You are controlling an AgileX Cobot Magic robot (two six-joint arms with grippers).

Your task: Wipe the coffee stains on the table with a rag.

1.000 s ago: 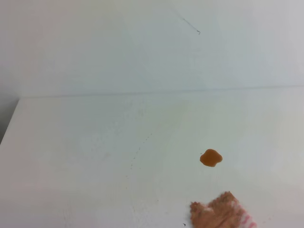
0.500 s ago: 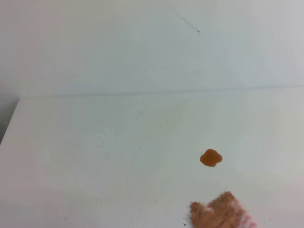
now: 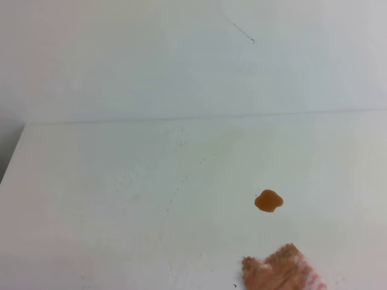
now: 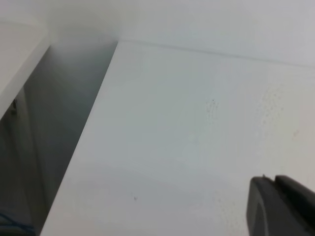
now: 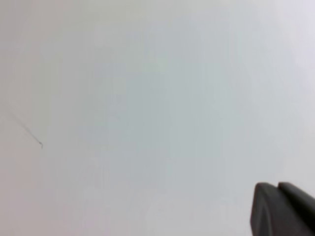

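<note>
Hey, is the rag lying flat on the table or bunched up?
Cannot tell for sure. Only part of the rag shows at the bottom edge of the high view; that part looks flat on the table, short of the stain.

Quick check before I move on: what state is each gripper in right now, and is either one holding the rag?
Left gripper: fingertips together, looks closed, holding nothing.
Right gripper: closed, empty.
The rag lies on the table, untouched.

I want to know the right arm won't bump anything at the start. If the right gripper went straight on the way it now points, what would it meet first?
Judging by the right wrist view, the right gripper, shut, faces only the plain white wall with its thin dark scratch. Nothing else shows ahead, so probably the wall first; how far off is unclear.
</note>
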